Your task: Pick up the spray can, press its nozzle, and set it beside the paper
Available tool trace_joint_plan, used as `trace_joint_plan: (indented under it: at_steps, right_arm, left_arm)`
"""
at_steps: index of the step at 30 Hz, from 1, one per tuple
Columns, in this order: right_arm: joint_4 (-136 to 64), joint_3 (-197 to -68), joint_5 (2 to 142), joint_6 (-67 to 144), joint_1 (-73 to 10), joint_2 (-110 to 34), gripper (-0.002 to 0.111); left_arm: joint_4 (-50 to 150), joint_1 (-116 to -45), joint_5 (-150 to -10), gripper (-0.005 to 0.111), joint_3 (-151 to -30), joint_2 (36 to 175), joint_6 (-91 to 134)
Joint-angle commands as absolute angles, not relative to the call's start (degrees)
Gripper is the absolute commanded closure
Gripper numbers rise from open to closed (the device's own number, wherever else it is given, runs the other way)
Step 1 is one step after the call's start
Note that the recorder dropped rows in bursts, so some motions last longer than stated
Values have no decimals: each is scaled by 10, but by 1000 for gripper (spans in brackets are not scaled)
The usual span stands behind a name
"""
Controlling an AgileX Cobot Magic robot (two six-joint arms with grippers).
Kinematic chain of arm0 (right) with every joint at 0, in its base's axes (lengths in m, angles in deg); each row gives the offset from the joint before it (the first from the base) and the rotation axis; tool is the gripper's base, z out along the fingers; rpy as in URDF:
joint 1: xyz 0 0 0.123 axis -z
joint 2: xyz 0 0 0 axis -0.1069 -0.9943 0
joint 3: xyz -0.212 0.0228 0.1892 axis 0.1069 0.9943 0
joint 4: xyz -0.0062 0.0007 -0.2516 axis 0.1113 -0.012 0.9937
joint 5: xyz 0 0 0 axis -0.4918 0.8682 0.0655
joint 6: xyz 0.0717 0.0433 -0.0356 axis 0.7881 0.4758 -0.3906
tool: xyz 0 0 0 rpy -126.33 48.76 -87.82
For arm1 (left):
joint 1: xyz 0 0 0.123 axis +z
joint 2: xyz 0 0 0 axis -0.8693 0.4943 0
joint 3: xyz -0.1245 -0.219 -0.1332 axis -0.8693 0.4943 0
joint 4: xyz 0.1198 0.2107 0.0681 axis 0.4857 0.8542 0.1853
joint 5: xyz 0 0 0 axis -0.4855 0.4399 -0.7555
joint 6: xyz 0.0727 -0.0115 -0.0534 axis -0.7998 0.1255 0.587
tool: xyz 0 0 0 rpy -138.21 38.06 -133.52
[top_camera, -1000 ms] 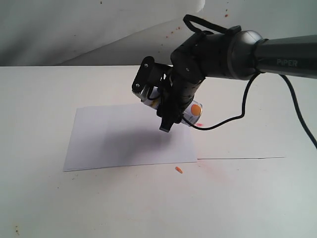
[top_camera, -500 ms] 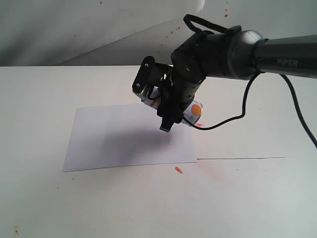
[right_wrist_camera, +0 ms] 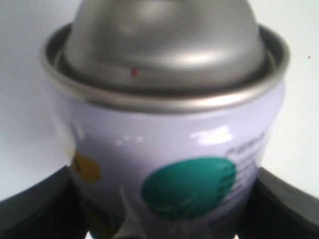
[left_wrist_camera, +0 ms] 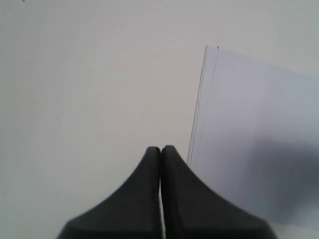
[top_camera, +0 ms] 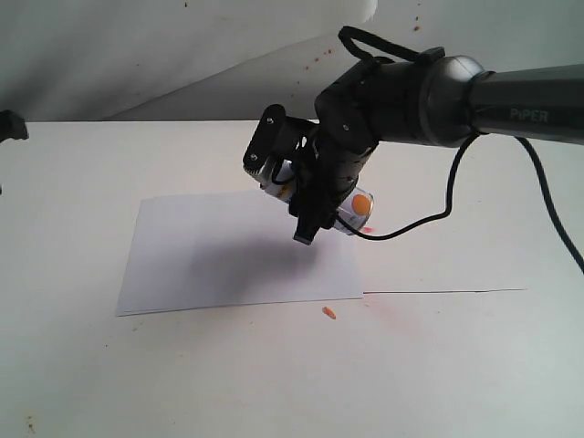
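My right gripper (top_camera: 290,193) is shut on the spray can (top_camera: 354,208), holding it tilted in the air above the right part of the paper (top_camera: 228,255). Up close, the can (right_wrist_camera: 169,149) shows a white body with a green dot, a yellow mark and a silver shoulder (right_wrist_camera: 164,45), with black fingers (right_wrist_camera: 35,204) on both sides. The nozzle is out of view. My left gripper (left_wrist_camera: 160,149) is shut and holds nothing; it hovers over the white table next to an edge of the paper (left_wrist_camera: 259,114). In the exterior view only a dark bit of it (top_camera: 11,126) shows at the far left.
A small orange scrap (top_camera: 328,313) lies on the table just below the paper's near right corner. A black cable (top_camera: 415,224) hangs from the right arm. A thin seam line (top_camera: 447,292) runs rightwards from the paper. A grey backdrop rises behind the table.
A dark piece of the left arm has come into the exterior view at the far left edge. The right gripper and the can have barely moved.
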State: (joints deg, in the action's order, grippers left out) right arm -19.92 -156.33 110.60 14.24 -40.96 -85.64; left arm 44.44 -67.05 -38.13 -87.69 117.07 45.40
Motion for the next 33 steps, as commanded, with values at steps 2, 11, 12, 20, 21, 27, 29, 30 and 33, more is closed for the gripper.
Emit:
trace_joint_plan:
  at_steps: [2,11,12,20,21,27,29,30,33]
  right_arm:
    - [-202,-1570,1100,139,-410,-849,108]
    - [-202,-1570,1117,106,-410,-849,108]
    - [-202,-1570,1118,100,-410,-849,108]
    - [-205,-1570,1135,57,-411,-849,108]
    - [-205,-1570,1135,57,-411,-849,108]
    - [-198,-1570,1134,57,-411,-852,108]
    - [-198,-1570,1129,57,-411,-855,108]
    - [-198,-1570,1128,57,-411,-856,108]
    - [-198,-1570,1125,57,-411,-861,108]
  left_arm:
    - [358,-673,-378,107,-930,1254,445]
    - [-50,-673,-407,107,-957,1295,108]
    - [-102,-673,-385,107,-970,1310,47]
    - [-124,-680,-177,107,-1153,1486,29]
    - [-122,-687,-167,107,-1173,1509,32]
    - [-122,-719,-129,107,-1216,1559,34]
    - [-121,-724,-117,107,-1223,1568,37]
    - [-121,-725,-113,107,-1224,1571,38]
    - [-118,-726,-106,107,-1225,1576,41]
